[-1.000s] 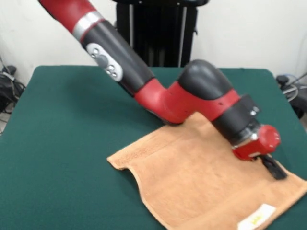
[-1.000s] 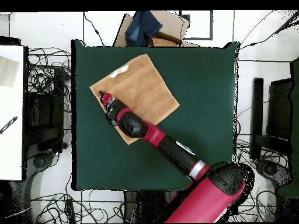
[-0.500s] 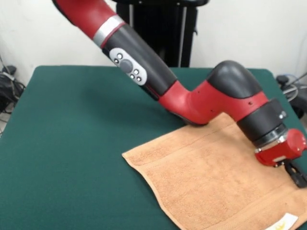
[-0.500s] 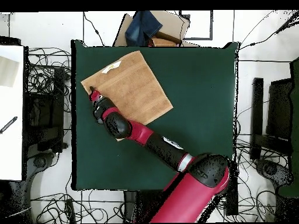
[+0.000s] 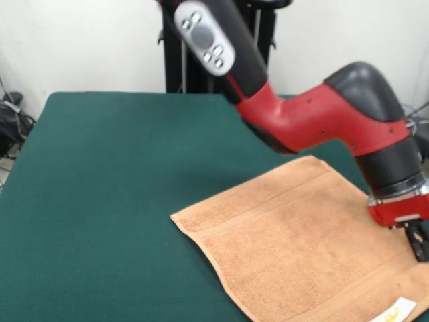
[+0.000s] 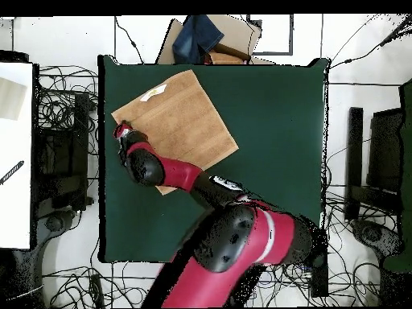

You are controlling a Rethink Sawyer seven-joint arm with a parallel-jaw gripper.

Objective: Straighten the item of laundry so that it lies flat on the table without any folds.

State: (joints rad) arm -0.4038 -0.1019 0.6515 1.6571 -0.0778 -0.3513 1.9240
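Note:
The orange-tan towel [image 5: 301, 241] lies spread out on the green table [image 5: 100, 168] at the front right, and its near right corner runs out of the picture. Its white label [image 5: 399, 310] shows by the bottom edge. No large fold shows in it. In the overhead view the towel [image 6: 177, 117] lies slantwise in the table's [image 6: 273, 145] upper left part, with the label [image 6: 153, 92] near the top. My gripper [image 5: 419, 243] hangs at the towel's right edge, low over it. In the overhead view my gripper [image 6: 121, 129] is at the towel's left corner.
My arm [image 5: 315, 114] reaches over the towel's far side. A cardboard box with a blue cloth [image 6: 205, 36] sits beyond the table's top edge in the overhead view. Cables lie on the floor all round, and a white surface [image 6: 16, 153] stands at the left.
The towel slid toward the front view's right during the first half second, then stayed put. My arm has swung upright and the gripper has shifted a little along the towel's edge.

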